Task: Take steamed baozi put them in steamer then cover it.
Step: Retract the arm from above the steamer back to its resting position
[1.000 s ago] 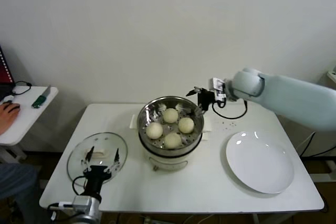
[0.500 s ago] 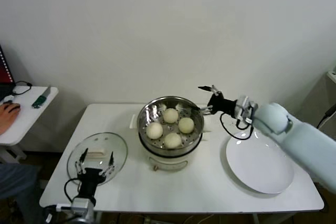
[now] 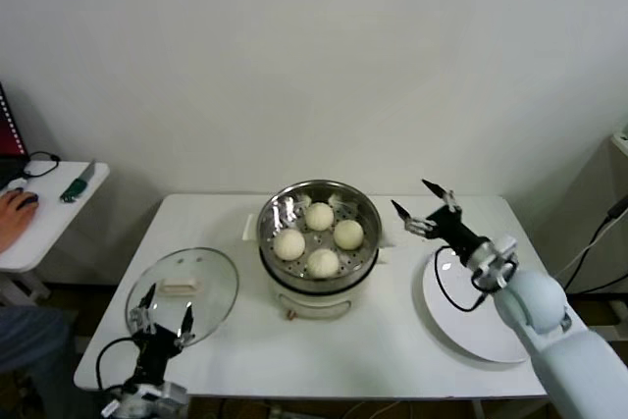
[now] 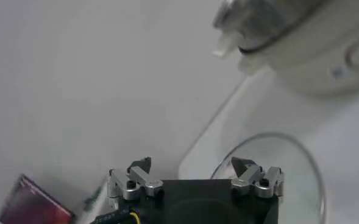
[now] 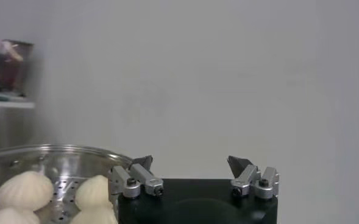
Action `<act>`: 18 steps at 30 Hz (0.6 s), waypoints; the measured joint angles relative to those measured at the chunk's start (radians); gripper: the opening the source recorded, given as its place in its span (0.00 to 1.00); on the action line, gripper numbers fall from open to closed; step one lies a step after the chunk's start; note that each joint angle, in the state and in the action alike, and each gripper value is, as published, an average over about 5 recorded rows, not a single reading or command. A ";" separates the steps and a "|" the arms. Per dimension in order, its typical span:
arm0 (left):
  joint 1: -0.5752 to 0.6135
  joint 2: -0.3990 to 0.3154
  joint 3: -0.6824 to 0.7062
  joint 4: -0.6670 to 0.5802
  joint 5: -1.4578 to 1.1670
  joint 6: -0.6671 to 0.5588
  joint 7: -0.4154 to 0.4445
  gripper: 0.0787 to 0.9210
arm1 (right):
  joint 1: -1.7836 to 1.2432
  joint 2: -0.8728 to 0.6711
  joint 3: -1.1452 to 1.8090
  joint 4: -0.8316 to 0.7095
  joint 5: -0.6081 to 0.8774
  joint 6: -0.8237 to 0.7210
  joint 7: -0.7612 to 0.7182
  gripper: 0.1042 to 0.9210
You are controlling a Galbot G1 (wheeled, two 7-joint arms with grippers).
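Observation:
The steel steamer [image 3: 365, 211] stands mid-table on its white pot base, uncovered, with several cream-white baozi [image 3: 323, 261] inside. The glass cover [image 3: 211, 287] lies flat on the table to its left, bar handle up. My left gripper [image 3: 165, 309] is open over the cover's near edge, by the table's front edge, holding nothing. My right gripper [image 3: 409, 193] is open and empty, to the right of the steamer above the plate's far rim. In the right wrist view my right gripper [image 5: 190, 161] has the steamer [image 5: 45, 150] and baozi [image 5: 24, 189] beside it. The left wrist view shows my left gripper [image 4: 191, 162] over the cover [image 4: 295, 176].
A flat white plate [image 3: 461, 316] lies right of the steamer, partly under my right arm. A small side table [image 3: 59, 218] on the far left holds a person's hand and a green tool. The wall stands close behind the table.
My right arm swung from behind the steamer out to the right, over the plate. My left gripper drew back from the cover's handle toward the table's front edge. Both stayed open.

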 measured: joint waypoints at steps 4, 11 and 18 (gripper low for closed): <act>-0.022 0.028 0.014 0.028 0.140 0.028 -0.004 0.88 | -0.090 0.050 0.087 0.009 -0.006 0.007 0.003 0.88; -0.101 0.054 0.024 0.109 0.304 0.022 0.003 0.88 | -0.193 0.114 0.176 0.015 -0.037 0.012 0.001 0.88; -0.183 0.060 0.036 0.209 0.424 -0.015 0.026 0.88 | -0.243 0.158 0.225 0.006 -0.067 0.024 -0.007 0.88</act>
